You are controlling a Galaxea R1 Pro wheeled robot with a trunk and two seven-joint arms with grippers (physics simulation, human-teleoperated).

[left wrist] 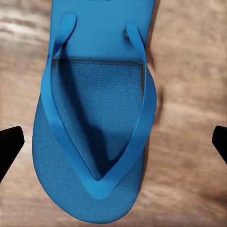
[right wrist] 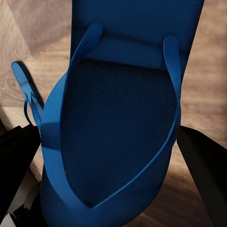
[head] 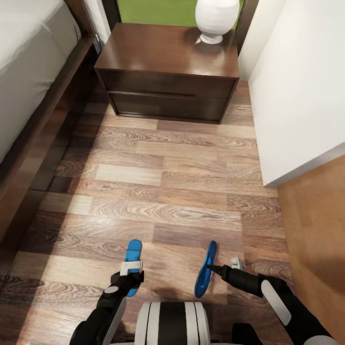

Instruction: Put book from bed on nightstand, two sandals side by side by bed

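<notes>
Far left: the bed (head: 28, 62), grey mattress on a dark brown frame, runs along the left side of the room. No book can be made out on the part of the mattress I can see.

Further along, against the back wall just beside the bed's head end: the nightstand (head: 167, 76), dark wood with a drawer line. A white lamp base (head: 216, 19) stands on the right rear part of its top.

Wood-plank floor (head: 167, 182) is between the nightstand and the robot.

Low left of centre: the left gripper (head: 130, 274) sits over the left sandal (head: 133, 254), which lies flat on the planks, toe end pointing toward the robot. From the left wrist camera the sandal (left wrist: 94, 127) lies sole-down, straps up, with the dark fingertips (left wrist: 9, 146) spread wide on either side and not touching it.

Right of centre: the right sandal (head: 206, 270) is tilted up on its edge, well apart from the left one. The right gripper (head: 225, 270) is at its side; its fingers flank the sandal (right wrist: 118, 132) in the right wrist camera, which also shows the sandal off the floor, so it appears pinched.

Far right: a white wall (head: 302, 86).
</notes>
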